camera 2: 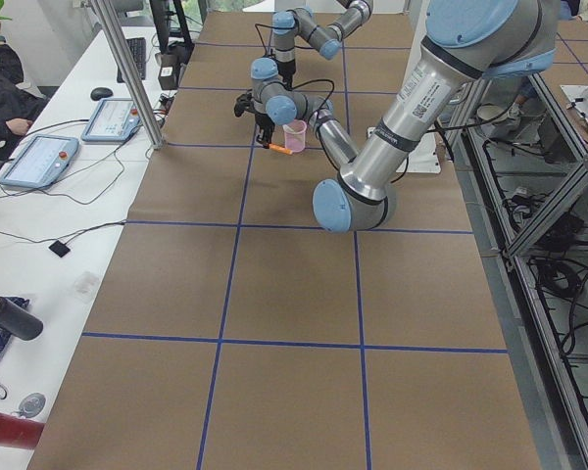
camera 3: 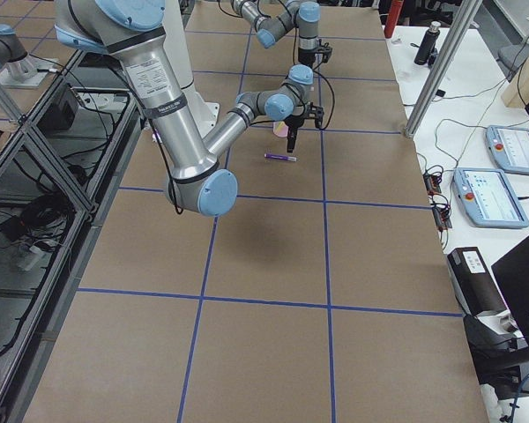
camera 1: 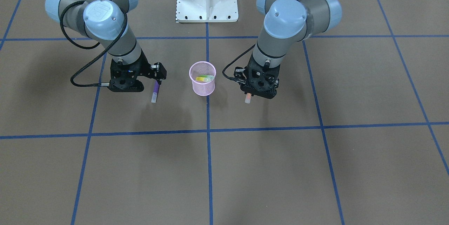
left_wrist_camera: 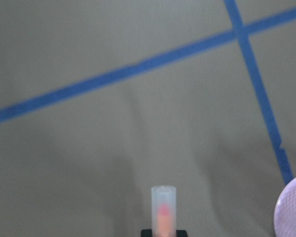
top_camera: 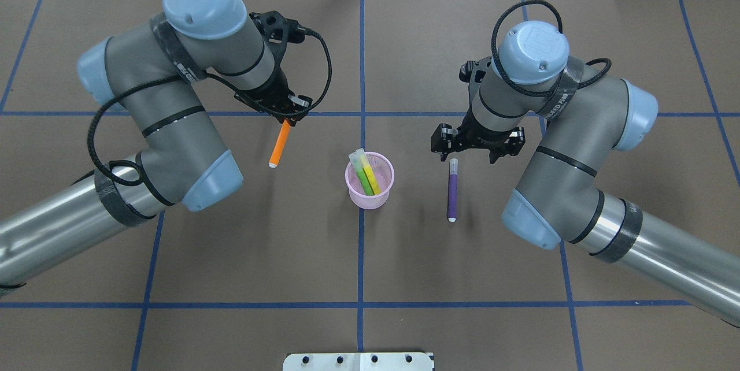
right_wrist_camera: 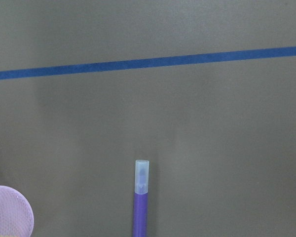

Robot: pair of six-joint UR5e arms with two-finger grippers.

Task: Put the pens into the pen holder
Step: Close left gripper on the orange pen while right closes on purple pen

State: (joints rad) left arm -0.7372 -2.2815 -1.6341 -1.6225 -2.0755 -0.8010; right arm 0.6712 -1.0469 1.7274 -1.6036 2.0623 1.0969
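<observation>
Overhead view: I am watching the left tool (top_camera: 287, 121) clamping the orange pen (top_camera: 280, 144) near its capped end. The pen is slanting down out of the tool, whitish cap hidden beneath it, on the left arm's side of the pen holder (top_camera: 370, 200).

The holder is standing upright at the desk's middle, on a blue tape line. A green pen (top_camera: 362, 177) and a yellow pen (top_camera: 373, 179) are leaning inside it, caps up.

The purple pen (top_camera: 452, 189) is lying flat on the desk (top_camera: 231, 244) on the right arm's side, apart from the holder, with its capped end pointing away from the robot.

The right tool (top_camera: 475, 147) is hovering over that capped end and is not holding the pen. Its jaws are spread.

The front-facing view is hiding most of the orange pen behind the tool, and the overhead and left views are showing more of it. The right wrist view is showing the purple pen clear of any fingers.

Both arms are bending at the elbow with wrists pointing down.

The desk is wearing brown paper gridded with blue tape. Side benches are carrying control tablets (camera 3: 500, 172).
</observation>
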